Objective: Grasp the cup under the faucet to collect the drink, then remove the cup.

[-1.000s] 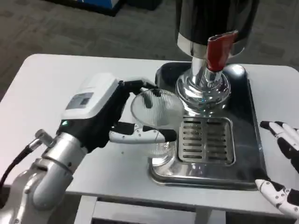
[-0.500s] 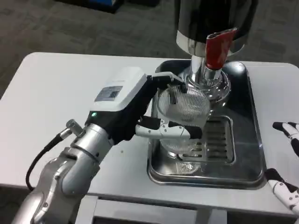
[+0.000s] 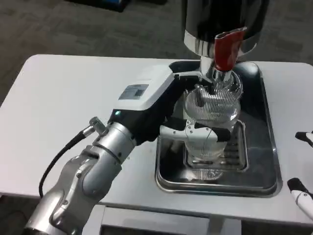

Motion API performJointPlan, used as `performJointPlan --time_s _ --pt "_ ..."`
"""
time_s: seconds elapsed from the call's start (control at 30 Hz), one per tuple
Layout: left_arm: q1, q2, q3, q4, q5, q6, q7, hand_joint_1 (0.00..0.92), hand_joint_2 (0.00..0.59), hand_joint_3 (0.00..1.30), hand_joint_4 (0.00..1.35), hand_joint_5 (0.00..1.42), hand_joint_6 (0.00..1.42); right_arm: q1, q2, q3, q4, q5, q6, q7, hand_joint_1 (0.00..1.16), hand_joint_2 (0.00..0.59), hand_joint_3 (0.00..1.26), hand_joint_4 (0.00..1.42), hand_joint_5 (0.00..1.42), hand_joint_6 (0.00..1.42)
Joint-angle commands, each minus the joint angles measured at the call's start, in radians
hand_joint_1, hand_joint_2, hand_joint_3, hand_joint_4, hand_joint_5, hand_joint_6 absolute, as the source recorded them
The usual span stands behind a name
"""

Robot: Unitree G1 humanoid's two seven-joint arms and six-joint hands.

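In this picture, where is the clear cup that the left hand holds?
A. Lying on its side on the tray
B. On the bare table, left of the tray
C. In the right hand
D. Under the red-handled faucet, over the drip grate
D: the left hand holds the cup upright below the faucet, over the drip grate.

The label on the left hand (image 3: pixel 161 105) is too blurred to read.

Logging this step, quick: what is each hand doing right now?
Left hand: holding the cup under the faucet.
Right hand: cannot tell.
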Motion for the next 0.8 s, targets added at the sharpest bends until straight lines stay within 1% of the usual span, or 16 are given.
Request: performJointPlan --time_s 0.03,0.13,0.23,0.4,0.53,0.57,0.63,0.67,0.7,0.8 --pt "-0.009 0.006 -0.021 0.009 0.026 -0.004 0.004 0.324 0.08 0.8 0.88 1.15 1.41 0.017 -0.011 -0.009 -0.016 0.017 0.004 -0.009 0.45 0.484 0.07 0.0 0.0 0.03" --pt "-0.009 0.011 -0.018 -0.001 0.028 0.011 -0.006 0.262 0.094 0.7 0.69 0.99 1.35 0.017 -0.017 -0.008 -0.016 0.024 0.012 -0.011 0.45 0.484 0.08 0.0 0.0 0.03" --pt "-0.004 0.016 -0.016 -0.024 0.04 0.018 -0.003 0.221 0.106 0.63 0.58 0.88 1.27 0.018 -0.026 -0.005 -0.016 0.031 0.022 -0.015 0.45 0.484 0.09 0.0 0.0 0.04" --pt "0.009 0.023 -0.013 -0.059 0.054 0.029 -0.007 0.197 0.11 0.56 0.47 0.73 1.13 0.018 -0.036 0.0 -0.015 0.041 0.033 -0.023 0.45 0.484 0.1 0.0 0.0 0.04" --pt "0.018 0.026 -0.016 -0.081 0.062 0.039 -0.01 0.191 0.107 0.49 0.35 0.58 0.94 0.02 -0.045 0.0 -0.014 0.053 0.039 -0.03 0.45 0.484 0.11 0.0 0.0 0.05" --pt "0.019 0.026 -0.017 -0.084 0.065 0.04 -0.012 0.185 0.105 0.47 0.32 0.53 0.86 0.021 -0.048 -0.001 -0.013 0.056 0.04 -0.031 0.45 0.484 0.11 0.0 0.0 0.05" --pt "0.015 0.029 -0.023 -0.084 0.055 0.048 -0.05 0.149 0.092 0.38 0.18 0.37 0.61 0.023 -0.054 -0.003 -0.014 0.063 0.042 -0.032 0.45 0.485 0.11 0.0 0.0 0.05" --pt "0.018 0.029 -0.023 -0.09 0.057 0.049 -0.051 0.138 0.088 0.34 0.14 0.31 0.53 0.024 -0.057 -0.004 -0.014 0.066 0.044 -0.033 0.45 0.486 0.11 0.0 0.0 0.05" --pt "0.019 0.03 -0.024 -0.096 0.064 0.052 -0.053 0.125 0.089 0.31 0.11 0.28 0.49 0.025 -0.06 -0.004 -0.014 0.07 0.046 -0.034 0.45 0.487 0.12 0.0 0.0 0.05" --pt "0.017 0.032 -0.027 -0.102 0.074 0.059 -0.053 0.116 0.088 0.25 0.05 0.22 0.42 0.027 -0.069 -0.008 -0.013 0.081 0.053 -0.036 0.45 0.488 0.12 0.0 0.0 0.05"
